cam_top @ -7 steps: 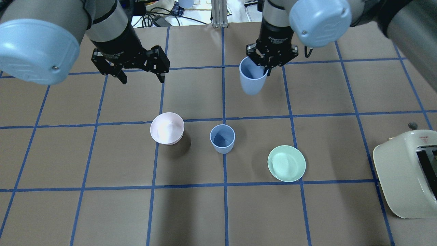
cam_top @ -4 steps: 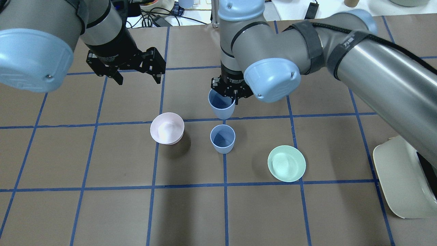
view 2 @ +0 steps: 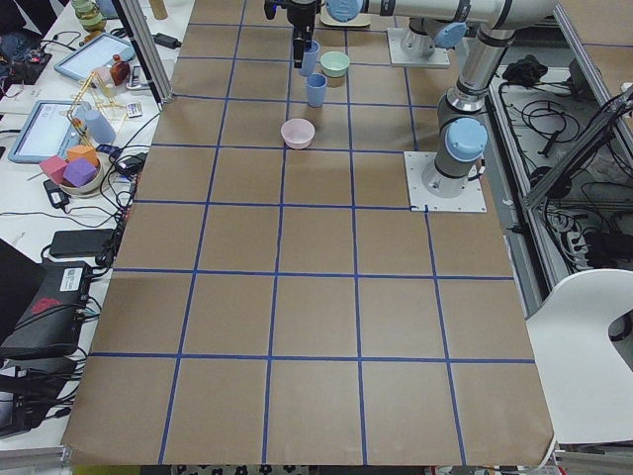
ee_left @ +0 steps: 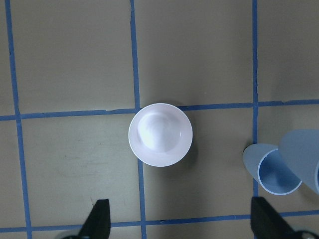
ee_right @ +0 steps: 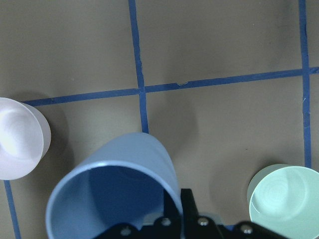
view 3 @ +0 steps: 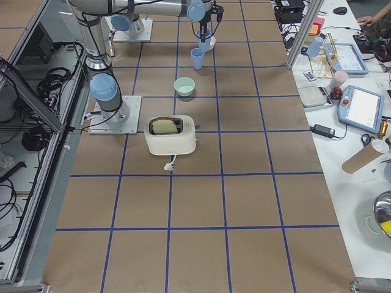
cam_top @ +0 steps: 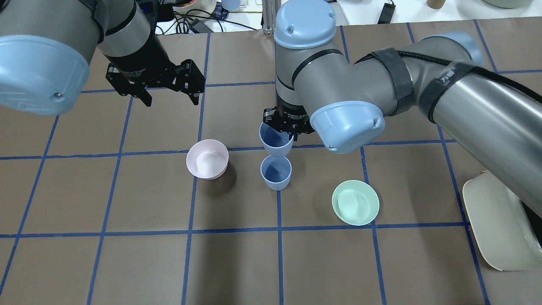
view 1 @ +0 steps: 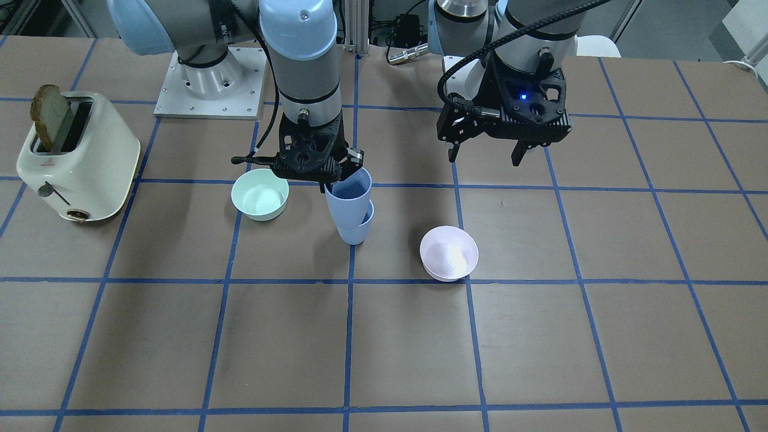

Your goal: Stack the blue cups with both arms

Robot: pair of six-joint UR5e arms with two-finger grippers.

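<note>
One blue cup (cam_top: 276, 171) stands upright on the table's middle; it also shows in the front view (view 1: 360, 231) and the left wrist view (ee_left: 273, 173). My right gripper (cam_top: 284, 126) is shut on the rim of the second blue cup (cam_top: 275, 143), holding it slightly tilted in the air, just above and behind the standing one (view 1: 347, 195). In the right wrist view the held cup (ee_right: 114, 194) hides the standing cup. My left gripper (cam_top: 171, 101) hangs open and empty above the table, behind the pink bowl (cam_top: 207, 159); it also shows in the front view (view 1: 485, 159).
The pink bowl (view 1: 449, 253) sits left of the standing cup in the overhead view. A mint-green bowl (cam_top: 355, 202) sits to its right. A cream toaster (view 1: 78, 162) with a slice of toast stands at the table's right end (cam_top: 499, 220).
My right arm has carried the held cup from the far right of centre down toward the standing cup. The left gripper has shifted slightly and stays open.
</note>
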